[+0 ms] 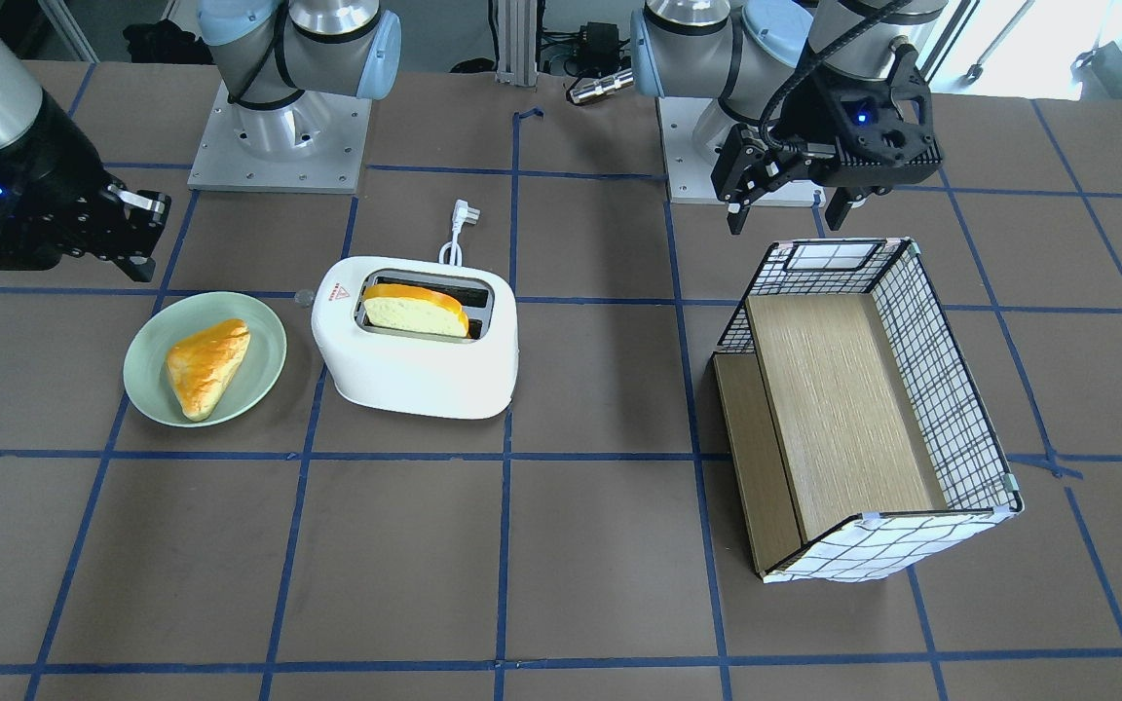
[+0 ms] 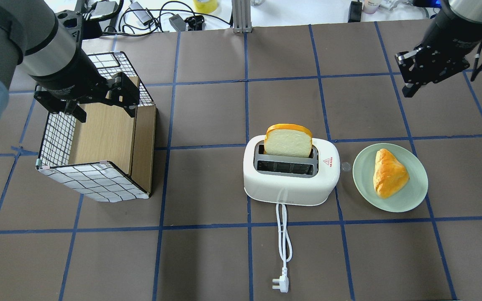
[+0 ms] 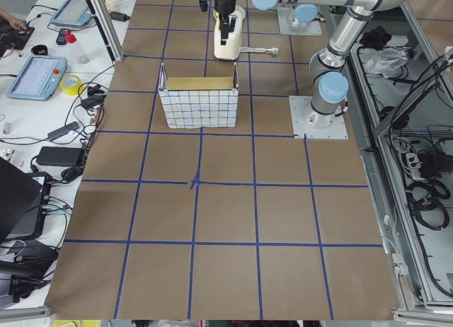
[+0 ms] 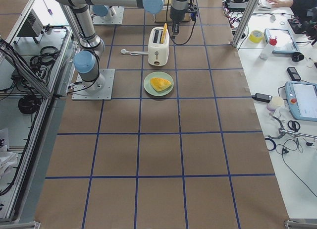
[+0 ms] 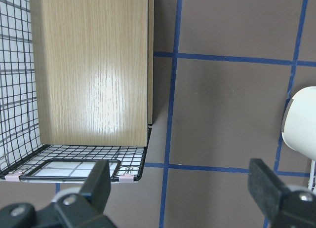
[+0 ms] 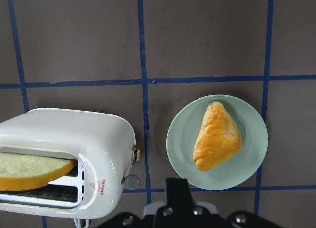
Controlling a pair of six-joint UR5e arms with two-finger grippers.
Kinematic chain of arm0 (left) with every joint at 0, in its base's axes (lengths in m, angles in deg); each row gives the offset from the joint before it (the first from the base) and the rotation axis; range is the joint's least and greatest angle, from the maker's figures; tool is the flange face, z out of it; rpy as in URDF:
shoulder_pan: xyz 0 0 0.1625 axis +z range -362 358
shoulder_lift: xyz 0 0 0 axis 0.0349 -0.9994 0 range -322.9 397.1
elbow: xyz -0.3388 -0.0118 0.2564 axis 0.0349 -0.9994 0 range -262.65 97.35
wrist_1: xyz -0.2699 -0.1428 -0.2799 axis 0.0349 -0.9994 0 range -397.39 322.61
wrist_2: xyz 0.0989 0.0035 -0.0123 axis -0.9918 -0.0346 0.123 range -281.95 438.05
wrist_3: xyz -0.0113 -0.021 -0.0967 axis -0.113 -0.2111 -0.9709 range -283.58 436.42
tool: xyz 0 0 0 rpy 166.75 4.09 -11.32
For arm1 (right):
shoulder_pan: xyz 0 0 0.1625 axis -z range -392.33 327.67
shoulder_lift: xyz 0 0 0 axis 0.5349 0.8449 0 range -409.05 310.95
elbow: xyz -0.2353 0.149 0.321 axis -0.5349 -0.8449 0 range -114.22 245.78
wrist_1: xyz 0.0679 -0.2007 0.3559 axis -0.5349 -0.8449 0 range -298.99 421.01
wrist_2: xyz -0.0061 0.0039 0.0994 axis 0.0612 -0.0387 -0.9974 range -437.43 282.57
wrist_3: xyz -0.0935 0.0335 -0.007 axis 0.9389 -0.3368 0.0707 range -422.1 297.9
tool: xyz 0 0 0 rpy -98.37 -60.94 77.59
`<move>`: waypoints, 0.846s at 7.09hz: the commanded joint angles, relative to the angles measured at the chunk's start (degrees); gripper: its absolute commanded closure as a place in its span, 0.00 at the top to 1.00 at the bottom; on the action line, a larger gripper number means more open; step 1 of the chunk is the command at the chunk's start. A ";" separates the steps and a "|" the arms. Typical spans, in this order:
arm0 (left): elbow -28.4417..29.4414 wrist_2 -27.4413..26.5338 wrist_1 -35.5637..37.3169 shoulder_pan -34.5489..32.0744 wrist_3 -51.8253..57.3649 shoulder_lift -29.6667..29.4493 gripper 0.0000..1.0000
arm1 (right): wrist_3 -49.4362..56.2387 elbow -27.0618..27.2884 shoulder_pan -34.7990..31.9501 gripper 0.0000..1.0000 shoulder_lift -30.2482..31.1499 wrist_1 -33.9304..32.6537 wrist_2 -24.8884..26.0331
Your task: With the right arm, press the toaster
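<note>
1. While a brown table (image 2: 207, 259) crossed with blue tape is lying under everything, two arms are hanging over it.
2. On the table's left side, a grid-patterned box (image 2: 94, 184) with wood-look panels inside is sitting.
3. Over the table's right side, the right arm (image 2: 471, 8) is reaching in. The right gripper (image 2: 408, 88) is holding its fingers pressed together on nothing, well apart from the toaster (image 2: 287, 188).
4. Above the box, the left gripper (image 5: 178, 166) is hovering with fingers spread wide, gripping nothing.
5. The white toaster is standing near the table's middle, between box and plate (image 2: 412, 200), with nothing touching it. A red triangle sticker (image 2: 327, 161) is showing on its top at the end nearest the plate.
6. The pale green plate is sitting just beside the toaster, on the robot's right.
7. A bread (image 2: 288, 142) slice is sticking up from the slot farther from the robot.
8. A golden triangular pastry (image 2: 387, 173) is lying on the plate.
9. A white cord (image 2: 283, 234) is trailing from the toaster toward the robot, its plug (image 2: 280, 283) lying loose on the table.
</note>
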State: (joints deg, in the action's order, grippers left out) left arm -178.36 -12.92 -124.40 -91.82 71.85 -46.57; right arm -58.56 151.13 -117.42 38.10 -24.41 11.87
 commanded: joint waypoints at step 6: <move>0.09 0.00 0.00 0.00 0.00 0.00 1.00 | -6.71 0.69 -4.47 1.00 -0.41 -9.41 0.52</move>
State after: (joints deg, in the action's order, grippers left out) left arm -178.29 -12.92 -124.40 -91.82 71.85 -46.57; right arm -65.40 151.80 -121.85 37.82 -33.21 12.41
